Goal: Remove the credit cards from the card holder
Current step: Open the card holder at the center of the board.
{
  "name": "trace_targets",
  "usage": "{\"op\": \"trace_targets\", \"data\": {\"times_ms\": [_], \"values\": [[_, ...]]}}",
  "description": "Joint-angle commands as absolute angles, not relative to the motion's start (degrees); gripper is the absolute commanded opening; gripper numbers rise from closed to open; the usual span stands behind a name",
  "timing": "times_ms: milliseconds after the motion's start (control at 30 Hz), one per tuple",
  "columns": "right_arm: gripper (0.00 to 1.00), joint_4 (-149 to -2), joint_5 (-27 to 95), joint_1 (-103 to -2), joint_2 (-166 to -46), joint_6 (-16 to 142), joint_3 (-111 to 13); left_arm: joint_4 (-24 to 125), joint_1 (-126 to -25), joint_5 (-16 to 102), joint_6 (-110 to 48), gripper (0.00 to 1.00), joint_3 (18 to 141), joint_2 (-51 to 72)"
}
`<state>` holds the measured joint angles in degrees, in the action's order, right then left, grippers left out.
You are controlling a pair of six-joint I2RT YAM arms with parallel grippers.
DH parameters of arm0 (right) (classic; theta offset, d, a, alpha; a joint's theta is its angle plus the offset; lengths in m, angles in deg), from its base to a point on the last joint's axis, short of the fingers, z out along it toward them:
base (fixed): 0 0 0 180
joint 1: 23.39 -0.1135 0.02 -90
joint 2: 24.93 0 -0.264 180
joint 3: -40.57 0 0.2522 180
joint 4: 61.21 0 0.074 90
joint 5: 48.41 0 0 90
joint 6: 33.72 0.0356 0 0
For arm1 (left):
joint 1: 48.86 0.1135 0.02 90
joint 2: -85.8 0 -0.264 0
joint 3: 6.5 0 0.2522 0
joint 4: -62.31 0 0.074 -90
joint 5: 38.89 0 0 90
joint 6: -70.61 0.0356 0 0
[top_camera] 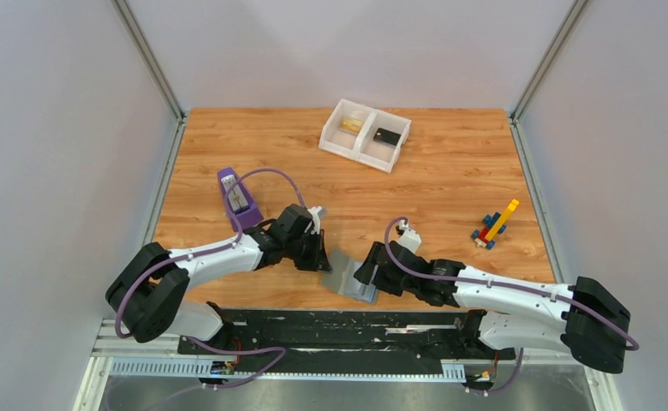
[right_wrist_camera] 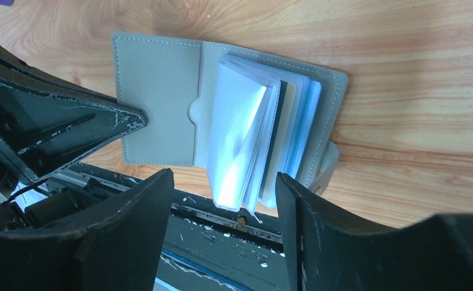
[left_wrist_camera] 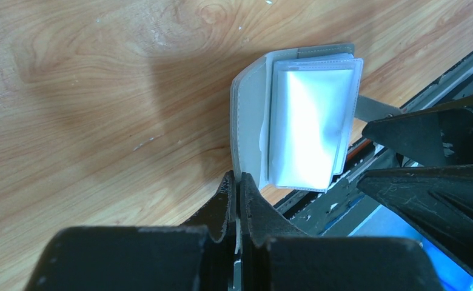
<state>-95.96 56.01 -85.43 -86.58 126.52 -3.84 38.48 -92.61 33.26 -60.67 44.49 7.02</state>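
Light wooden table point(top_camera: 450, 188): left arm point(top_camera: 219, 253) and right arm point(top_camera: 502, 295) stretched low, converging at its 6 o'clock edge. Small grey bifold card holder point(right_wrist_camera: 155, 103) lies open there; left gripper point(left_wrist_camera: 238, 182) at its 9 o'clock pinches the cover edge, right gripper point(right_wrist_camera: 222, 182) at 3 o'clock spread around the clear sleeves point(right_wrist_camera: 240, 133).

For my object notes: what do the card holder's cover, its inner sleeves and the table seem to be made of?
The cover of the card holder looks like matte grey faux leather: a stitched seam runs along its edge. The inner sleeves look like thin glossy clear plastic: they shine and bend. The table looks like wood or wood-grain laminate, smooth; I cannot tell which.
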Motion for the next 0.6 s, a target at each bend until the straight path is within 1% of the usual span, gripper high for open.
{"op": "trace_targets", "data": {"times_ms": [0, 167, 333, 567], "values": [[0.64, -91.31, 55.29, -84.6, -88.58, 127.87, -3.55, 39.94, -92.8, 33.4, -61.32, 0.0, 43.49, 7.99], [0.64, -89.99, 55.39, -84.16, -90.07, 128.6, -3.34, 39.87, -92.8, 33.53, -61.4, 0.0, 43.15, 8.65], [0.63, -84.48, 53.7, -84.05, -91.27, 126.56, -2.99, 40.72, -92.8, 32.9, -61.81, 0.0, 42.67, 8.81], [0.56, -74.78, 50.89, -84.1, -91.66, 121.37, -2.78, 42.27, -92.85, 31.67, -62.84, 0.0, 41.91, 8.3]]}}
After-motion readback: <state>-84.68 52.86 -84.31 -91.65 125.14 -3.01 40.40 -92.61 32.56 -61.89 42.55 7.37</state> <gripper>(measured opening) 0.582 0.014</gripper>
